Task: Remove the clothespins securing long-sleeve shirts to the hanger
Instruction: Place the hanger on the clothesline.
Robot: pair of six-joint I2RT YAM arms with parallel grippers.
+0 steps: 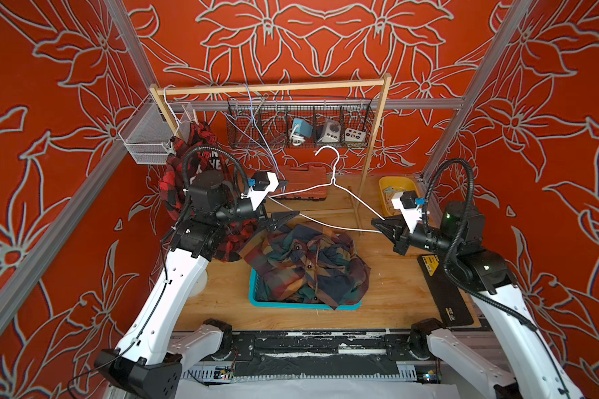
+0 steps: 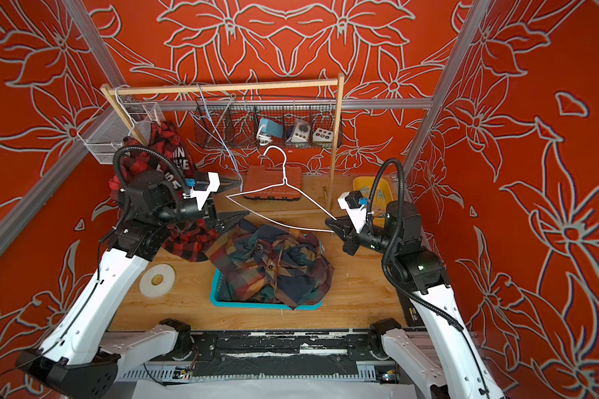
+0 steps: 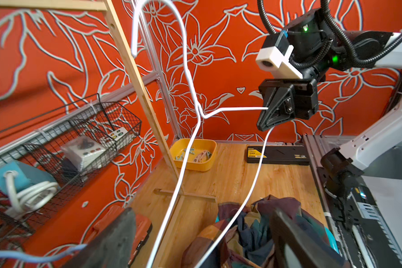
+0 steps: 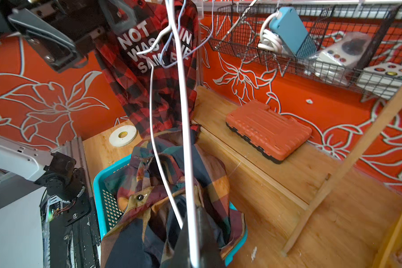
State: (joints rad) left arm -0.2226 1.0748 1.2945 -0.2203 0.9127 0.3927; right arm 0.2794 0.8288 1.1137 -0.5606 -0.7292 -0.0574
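Nearest, dark plaid shirts are heaped in a teal basket. Above them, a white wire hanger is clamped at one end by the right gripper. Its other end is flanked by the widely parted jaws of the left gripper. Farther back, the red-and-black shirt is partly hidden by the left arm. Clothespins, indistinct, are seen in a yellow tray.
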